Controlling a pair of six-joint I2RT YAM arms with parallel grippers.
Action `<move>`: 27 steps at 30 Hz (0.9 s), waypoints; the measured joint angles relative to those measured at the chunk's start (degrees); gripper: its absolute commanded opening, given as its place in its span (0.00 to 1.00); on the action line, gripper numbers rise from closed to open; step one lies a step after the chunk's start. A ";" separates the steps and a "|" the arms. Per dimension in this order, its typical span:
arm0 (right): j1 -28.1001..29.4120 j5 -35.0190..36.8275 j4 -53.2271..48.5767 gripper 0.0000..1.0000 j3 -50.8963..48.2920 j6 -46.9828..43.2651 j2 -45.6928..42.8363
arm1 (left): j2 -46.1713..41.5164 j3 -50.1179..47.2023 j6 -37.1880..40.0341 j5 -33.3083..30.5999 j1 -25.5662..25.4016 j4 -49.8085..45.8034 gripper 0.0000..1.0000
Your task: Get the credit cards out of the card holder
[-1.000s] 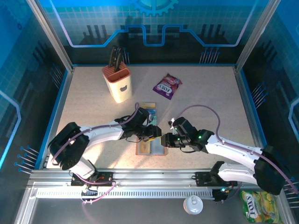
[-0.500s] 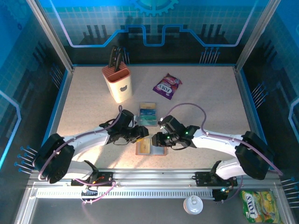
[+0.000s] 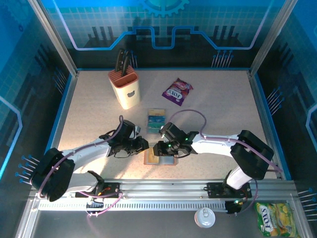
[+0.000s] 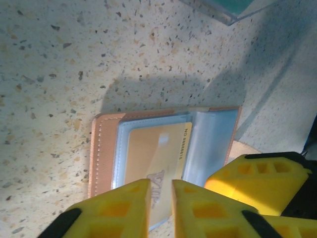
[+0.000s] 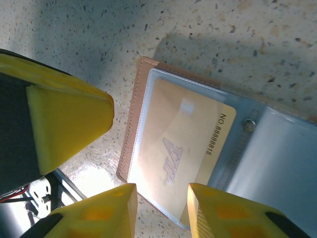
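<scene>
Both grippers are shifted leftward from a second ago. In the top view, the left gripper [image 3: 142, 147] is now placed just off the left edge of the card holder [image 3: 168, 159], and the right gripper [image 3: 158, 148] is brought over it. Teal credit cards [image 3: 156, 121] are laid just beyond the holder.

From the left wrist, the left jaws are seen drawn nearly together, with only a slit between them and nothing pinched. The holder lies open, with a yellowish card [image 4: 156, 148] inside its clear sleeve.

From the right wrist, the right jaws are held partly spread above the sleeved card's near edge, and nothing is clamped.

Extraction of this card is judged to be the step in hand. Next, the holder must be pinned and the card's exposed edge pinched and slid out.
</scene>
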 measured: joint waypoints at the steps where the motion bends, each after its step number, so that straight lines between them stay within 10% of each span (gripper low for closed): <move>1: 0.02 -0.07 0.07 0.34 0.07 0.04 0.39 | 0.09 -0.04 0.33 0.02 0.00 -0.07 0.13; 27: 0.33 -0.85 1.73 0.36 0.26 0.28 4.57 | 1.97 -6.47 0.76 2.73 0.02 4.13 0.07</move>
